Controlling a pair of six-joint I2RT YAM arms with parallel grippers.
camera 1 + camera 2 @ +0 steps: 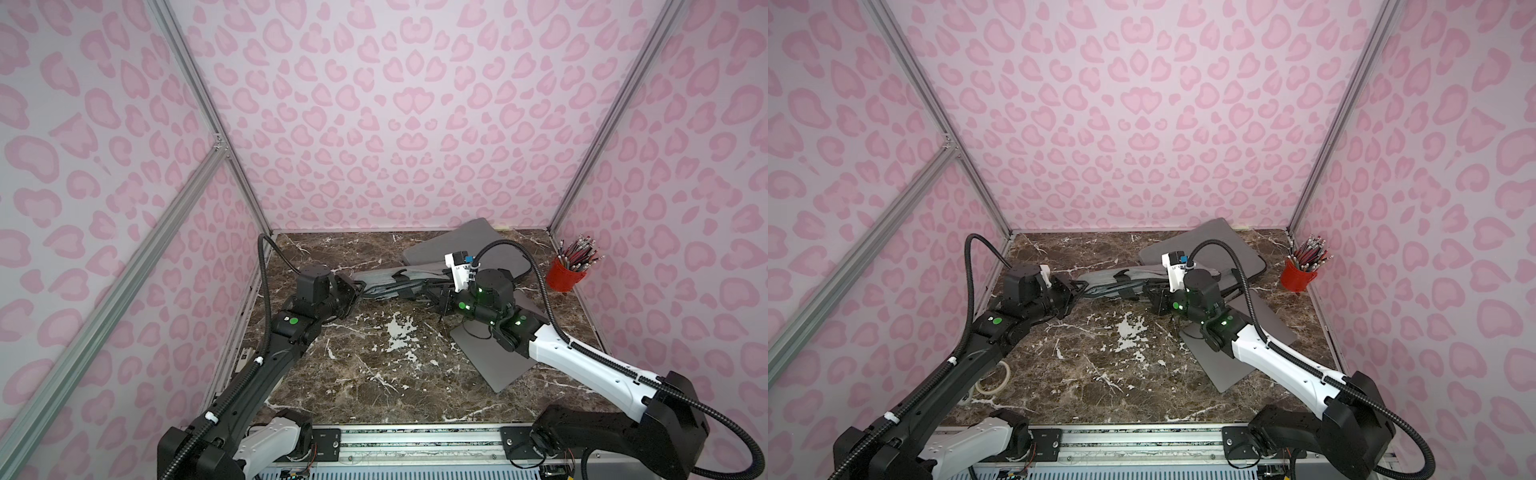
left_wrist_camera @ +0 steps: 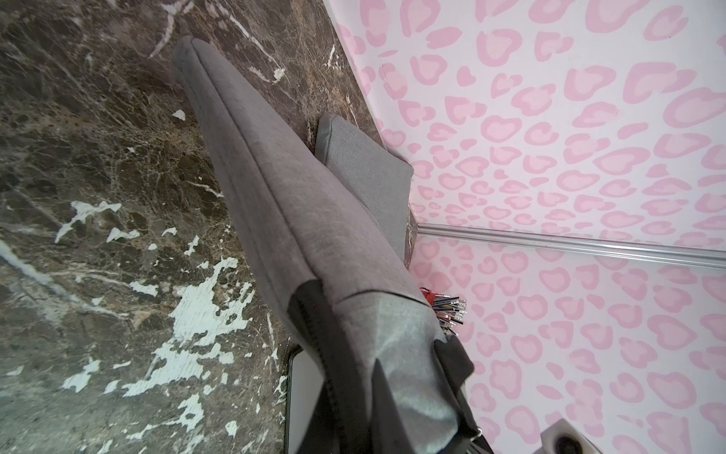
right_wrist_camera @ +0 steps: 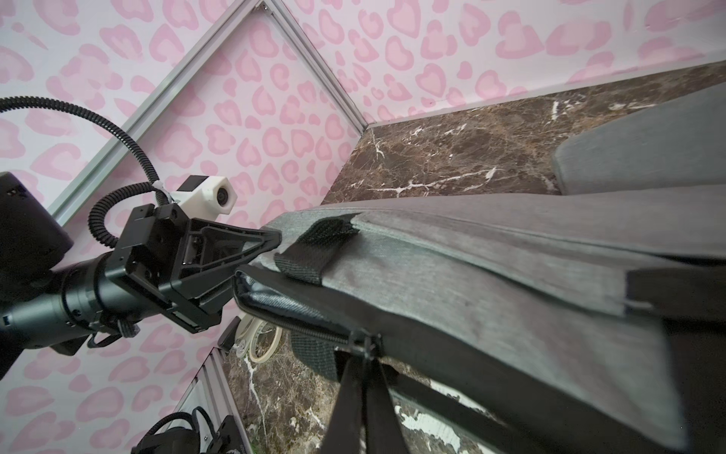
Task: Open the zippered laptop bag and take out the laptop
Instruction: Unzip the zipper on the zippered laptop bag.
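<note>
1. Laptop bag [image 3: 451, 275]: grey woven cloth, matt, fine heathered weave.
2. Webbing strap [image 3: 314, 251]: black, coarse ribbed weave.
3. Zipper pull [image 3: 363, 342]: black, dull; material unclear.
4. Laptop [image 1: 494, 357]: smooth grey shell, matt, looks like metal.
5. Table [image 1: 353, 386]: brown marble-look top, slight sheen, surface chipped to white in patches.
6. Frame rail [image 1: 104, 316]: silvery ribbed metal, satin finish.
7. Left gripper [image 3: 257, 257]: black matt plastic.

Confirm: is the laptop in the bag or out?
Out: the laptop lies flat on the table under the right arm, outside the bag.
</note>
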